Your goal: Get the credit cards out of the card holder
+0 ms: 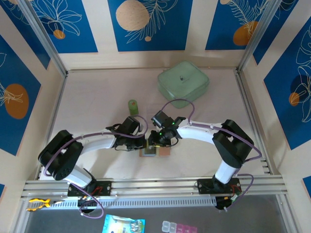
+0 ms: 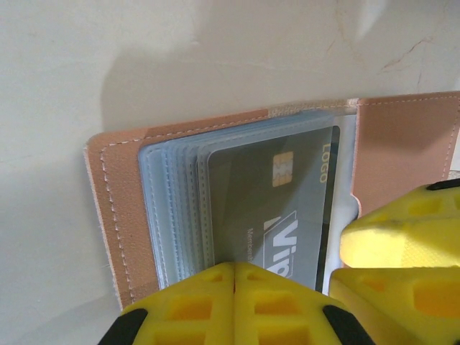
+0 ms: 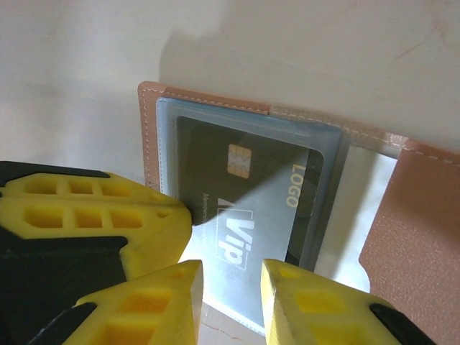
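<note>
The tan card holder (image 2: 115, 187) lies open on the table, its clear sleeves fanned. One of the credit cards (image 2: 266, 208), dark grey with a gold chip and "Vip" lettering, sits in the top sleeve. My left gripper (image 2: 235, 267) is shut, tips pressing on the near edge of the sleeves and card. My right gripper (image 3: 231, 284) hovers over the card (image 3: 244, 208) with its fingers a narrow gap apart, the card's face showing between them. From above, both grippers meet over the card holder (image 1: 165, 152).
A pale green lidded box (image 1: 183, 81) stands at the back right. A small green cylinder (image 1: 132, 106) stands just behind the left wrist. Metal rails (image 1: 155, 187) run along the table's near edge, and walls close in the sides.
</note>
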Available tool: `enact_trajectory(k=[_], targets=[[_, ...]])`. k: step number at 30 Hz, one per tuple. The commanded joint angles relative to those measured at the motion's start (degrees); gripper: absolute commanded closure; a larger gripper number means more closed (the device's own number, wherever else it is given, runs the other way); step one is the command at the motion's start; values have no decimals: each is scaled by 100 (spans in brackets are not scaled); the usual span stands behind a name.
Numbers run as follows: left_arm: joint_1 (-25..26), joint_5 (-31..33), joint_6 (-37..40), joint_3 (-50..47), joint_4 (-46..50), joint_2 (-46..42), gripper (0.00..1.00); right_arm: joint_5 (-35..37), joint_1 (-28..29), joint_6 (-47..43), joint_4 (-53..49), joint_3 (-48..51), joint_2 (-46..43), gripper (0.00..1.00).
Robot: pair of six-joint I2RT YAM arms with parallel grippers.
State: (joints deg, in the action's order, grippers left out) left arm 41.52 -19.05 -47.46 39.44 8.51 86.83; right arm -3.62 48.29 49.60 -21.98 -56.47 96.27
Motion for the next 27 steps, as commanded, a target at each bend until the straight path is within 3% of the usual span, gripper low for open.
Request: enact_trajectory(k=[1, 14, 27], targets=[[-11, 20, 53, -138, 141, 23, 97, 77, -13, 8, -139, 70, 58, 71], [-11, -2, 47, -165, 107, 33, 97, 212, 16, 29, -202, 74, 247, 72], [-12, 6, 42, -168, 99, 31, 97, -140, -43, 82, 171, 222, 318, 78]])
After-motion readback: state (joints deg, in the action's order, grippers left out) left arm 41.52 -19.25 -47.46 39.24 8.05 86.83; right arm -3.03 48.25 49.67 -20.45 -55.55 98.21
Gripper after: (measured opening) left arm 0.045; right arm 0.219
